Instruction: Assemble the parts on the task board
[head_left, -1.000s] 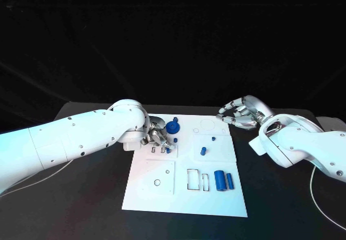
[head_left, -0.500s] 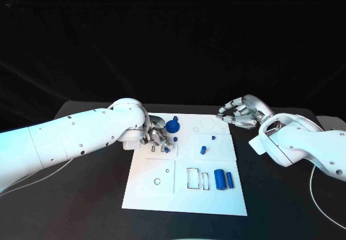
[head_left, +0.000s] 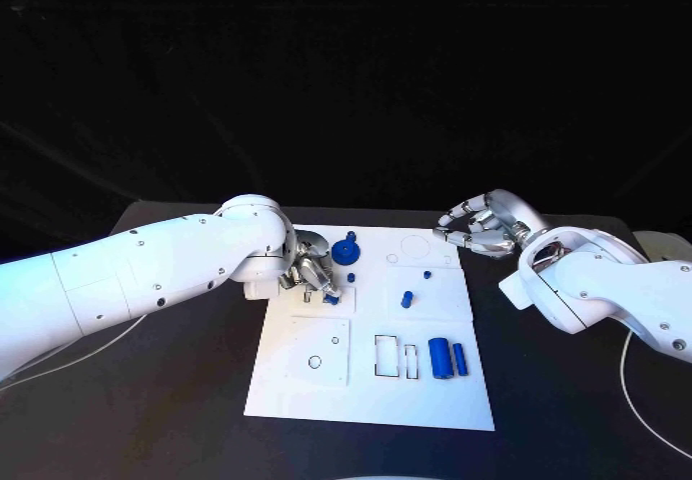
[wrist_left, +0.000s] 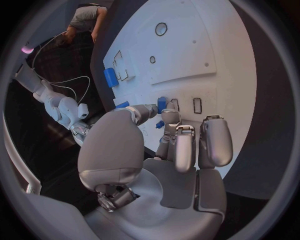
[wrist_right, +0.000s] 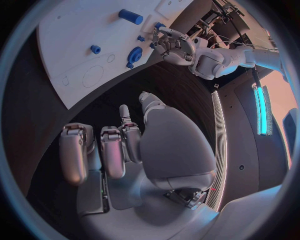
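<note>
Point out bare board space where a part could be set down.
Free: the near strip of the task board below the two blue cylinders. Crowded: the far-left corner, where the left hand works beside the blue disc.

The left hand (head_left: 310, 272) with its thick arm covers the far left part of the board (head_left: 303, 395), beside the flat blue disc (head_left: 346, 250), so that corner is blocked. The right hand (head_left: 480, 226) hangs over the table (head_left: 562, 400) just off the far right corner. Between them the board's middle holds only small pegs (head_left: 407, 297). Two cylinders (head_left: 449, 359) lie near the right edge; the near left part is flat and open.
</note>
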